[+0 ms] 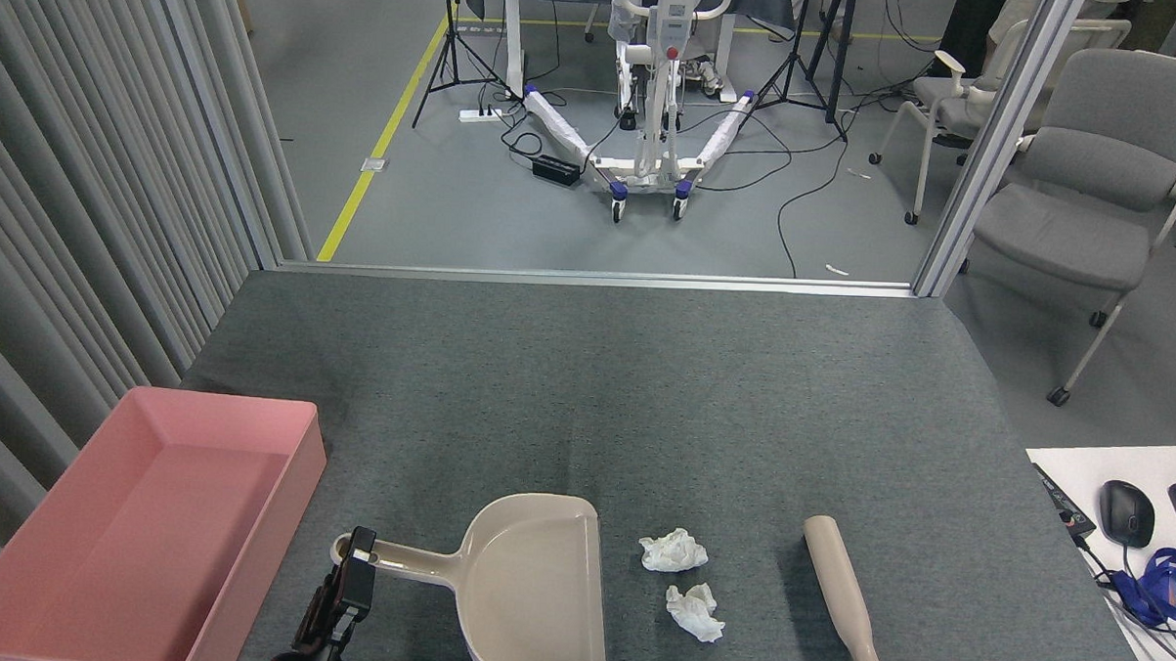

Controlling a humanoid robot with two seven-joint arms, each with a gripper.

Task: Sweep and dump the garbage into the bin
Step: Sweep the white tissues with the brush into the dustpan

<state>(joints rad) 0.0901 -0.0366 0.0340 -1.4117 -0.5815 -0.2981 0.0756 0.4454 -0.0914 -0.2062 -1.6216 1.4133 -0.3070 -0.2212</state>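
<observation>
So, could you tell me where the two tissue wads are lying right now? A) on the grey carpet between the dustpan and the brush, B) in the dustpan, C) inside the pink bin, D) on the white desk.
A: both tissue wads lie on bare grey carpet, right of the dustpan and left of the brush; the pink bin holds none.

Bright even light, soft shadows – sharp, no glare

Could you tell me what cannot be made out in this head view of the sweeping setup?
- Right gripper: out of frame; the brush handle runs off the bottom edge, so its holder is unseen.
- Left gripper: dark and end-on at the dustpan handle; jaws unreadable.
- Bin: near end cut by the bottom-left edge.
- Brush bristles: hidden under the brush body.
- Two tissue wads: fully visible.
</observation>
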